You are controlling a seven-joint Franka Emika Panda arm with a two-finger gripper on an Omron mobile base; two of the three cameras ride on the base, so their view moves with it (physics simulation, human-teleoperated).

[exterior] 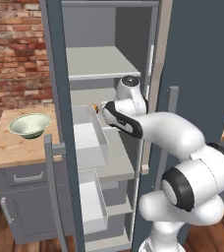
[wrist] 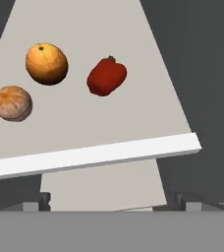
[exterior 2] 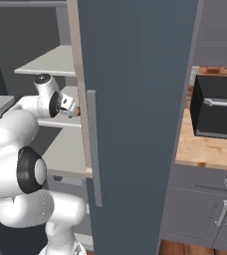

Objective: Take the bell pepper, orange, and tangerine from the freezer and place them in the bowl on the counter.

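Note:
On a pale grey shelf of the freezer [exterior: 59, 98] lie three fruits. The glossy red bell pepper [wrist: 106, 76] is at the right, the smooth orange [wrist: 46, 63] is to its left, and the paler tangerine [wrist: 12, 103] is nearest the left edge. My gripper [wrist: 110, 203] is open, its fingertips [wrist: 39, 201] wide apart, back from the shelf's front lip with nothing between them. The arm reaches into the freezer at mid height, and a bit of orange fruit [exterior: 94, 107] shows just past the hand. The pale greenish bowl [exterior: 29, 124] stands on the wooden counter [exterior: 8, 150] to the left.
Translucent white bins [exterior: 90, 140] jut out of the freezer below the hand. A closed door [exterior 2: 135, 124] stands to the arm's right. A black microwave [exterior 2: 217, 107] sits on a counter beyond it. A brick wall [exterior: 13, 54] is behind the bowl.

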